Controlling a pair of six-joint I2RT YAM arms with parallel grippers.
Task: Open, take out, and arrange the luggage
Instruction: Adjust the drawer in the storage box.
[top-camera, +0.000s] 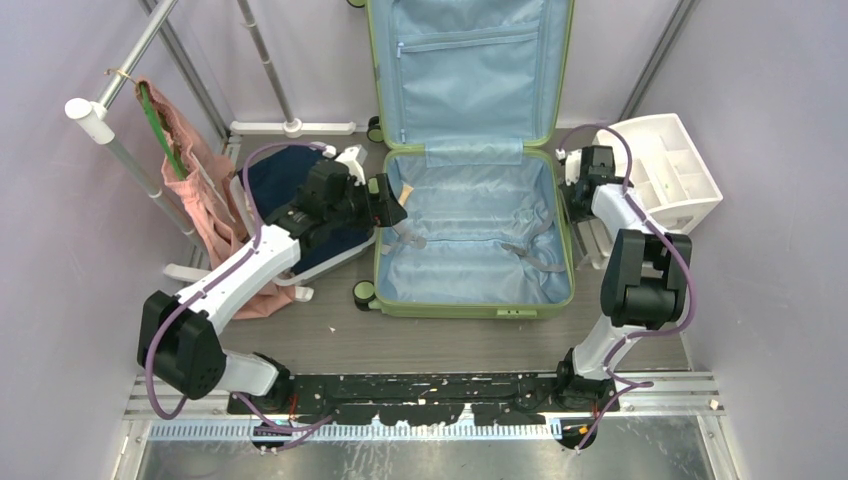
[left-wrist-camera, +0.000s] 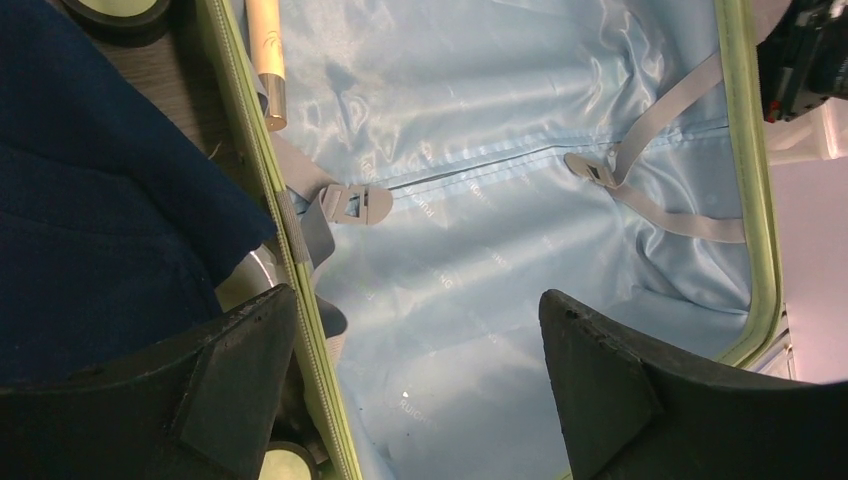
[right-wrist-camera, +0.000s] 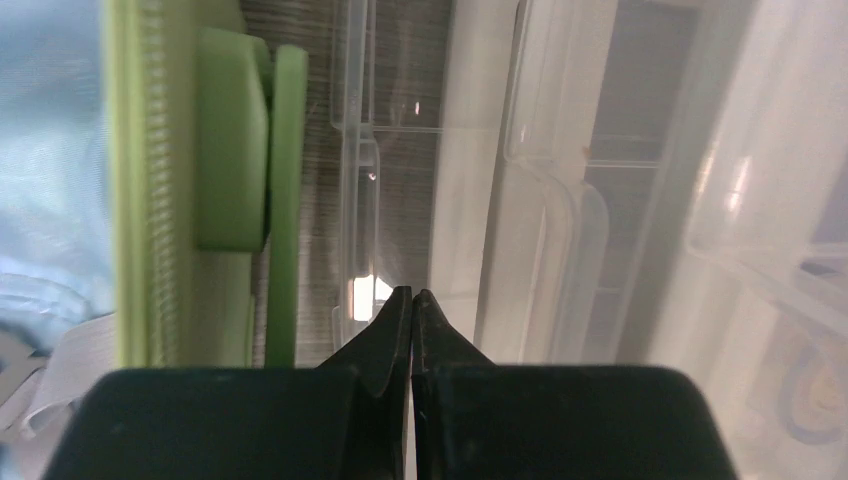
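The luggage (top-camera: 470, 265) lay open on the grey surface (top-camera: 330, 335) in the middle of the cell, its lid (top-camera: 465, 70) stood up against the back wall and its pale blue lining nearly bare; we saw only loose grey straps (left-wrist-camera: 690, 225) and a cream stick (left-wrist-camera: 265, 60) tucked along the left wall. We judged the main risk to be at that left rim: the left pincer (left-wrist-camera: 415, 298) hung with its jaws wide apart and gripping nothing, one finger out over the navy garment (left-wrist-camera: 100, 220) beside the case and the other over the lining, so a straight descent could land a finger on the zip edge, or a closing could gather cloth or a strap instead of the stick. A shove there might also shift the case and bring the upright lid down. On the other side, the right pincer (right-wrist-camera: 412, 298) had its jaws pressed together on nothing and pointed into the narrow gap between the luggage's right wall and the white drawer unit (top-camera: 690, 210), so we thought a sideways move could knock either one. The luggage thus lay between the two pincers, under the left one's inner finger and just left of the right one
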